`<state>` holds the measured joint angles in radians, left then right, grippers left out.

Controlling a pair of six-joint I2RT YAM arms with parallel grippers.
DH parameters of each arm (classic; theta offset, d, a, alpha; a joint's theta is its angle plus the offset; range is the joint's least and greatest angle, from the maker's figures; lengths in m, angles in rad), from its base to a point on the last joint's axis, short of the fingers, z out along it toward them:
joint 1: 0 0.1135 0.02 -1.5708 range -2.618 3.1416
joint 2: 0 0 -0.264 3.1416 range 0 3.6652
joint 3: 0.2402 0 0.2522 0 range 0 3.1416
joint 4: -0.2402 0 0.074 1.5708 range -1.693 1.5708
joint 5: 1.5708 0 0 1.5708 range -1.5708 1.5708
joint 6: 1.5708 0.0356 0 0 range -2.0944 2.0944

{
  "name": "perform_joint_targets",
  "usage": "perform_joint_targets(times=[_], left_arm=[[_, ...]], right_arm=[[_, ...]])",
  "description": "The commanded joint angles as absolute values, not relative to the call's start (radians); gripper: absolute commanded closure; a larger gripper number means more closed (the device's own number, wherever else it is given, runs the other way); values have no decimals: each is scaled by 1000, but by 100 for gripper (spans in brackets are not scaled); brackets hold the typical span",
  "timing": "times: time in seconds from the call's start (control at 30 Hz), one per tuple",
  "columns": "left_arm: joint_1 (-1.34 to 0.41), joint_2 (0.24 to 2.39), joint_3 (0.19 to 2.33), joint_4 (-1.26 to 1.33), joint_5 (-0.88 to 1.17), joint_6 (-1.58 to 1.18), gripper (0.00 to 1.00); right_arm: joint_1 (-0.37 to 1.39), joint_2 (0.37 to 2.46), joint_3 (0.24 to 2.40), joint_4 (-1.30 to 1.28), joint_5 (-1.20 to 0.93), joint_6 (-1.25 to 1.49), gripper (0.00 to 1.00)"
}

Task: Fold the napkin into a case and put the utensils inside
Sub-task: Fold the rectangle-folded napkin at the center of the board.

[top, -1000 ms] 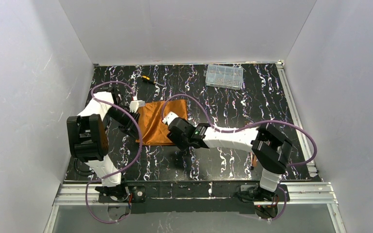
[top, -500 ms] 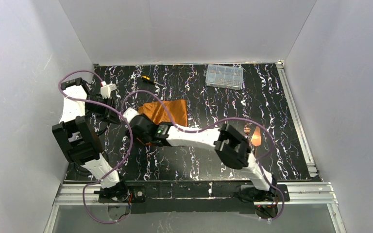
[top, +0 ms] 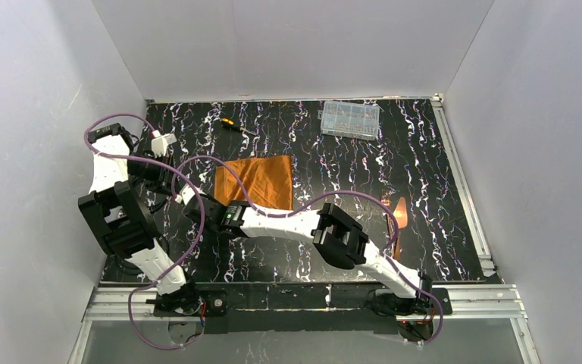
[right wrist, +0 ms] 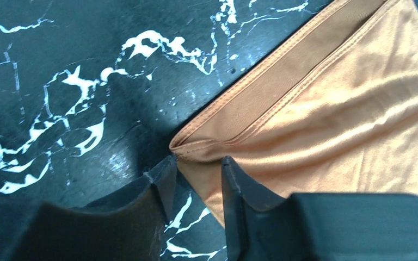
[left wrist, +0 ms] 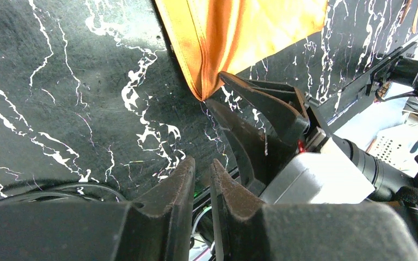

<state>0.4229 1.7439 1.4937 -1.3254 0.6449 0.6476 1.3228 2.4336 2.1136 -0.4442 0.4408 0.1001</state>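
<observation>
- The napkin (top: 256, 182) is lying flat on the black marbled table (top: 424, 152), a bit left of the middle. It's folded over into a rectangle, and the right wrist view shows two hemmed layers.
- The right arm is stretched way across to the left. The right gripper (right wrist: 197, 161) is at the near-left corner of the cloth with its claw open a narrow bit. That corner sits right at the fingertips (right wrist: 164, 173), but I honestly can't tell if it's pinched or just touching.
- The left gripper (left wrist: 201, 163) is off to the left of the napkin, just beside the other claw. It's squeezed down to a thin slit with nothing in it.
- The utensils (top: 398, 212) are on the table over on the right, well apart from the napkin.
- A clear plastic box (top: 350, 119) and a screwdriver (top: 231, 123) sit along the far edge.
</observation>
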Motion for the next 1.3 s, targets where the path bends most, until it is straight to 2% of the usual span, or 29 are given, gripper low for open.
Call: perform_joint_targets(times=[0.0,0.17,0.27,0.77,1.27], left_arm=[[434,1745,1521,-1367,677,671,85],[433,1745,1511,-1390,705,706,85],[418,1732,1480,-1395,714,750,85],[173,1658,1313,-1259,637,782,85],[-65,1781,1295,-1060,516,663,86]], right_arm=[[1317,2452,2183,-461,514,103,61],[1304,2412,2160,-456,552,116,90],[1277,2334,2095,-432,554,174,99],[1070,1861,1515,-260,561,550,99],[873,1332,950,-375,682,811,99]])
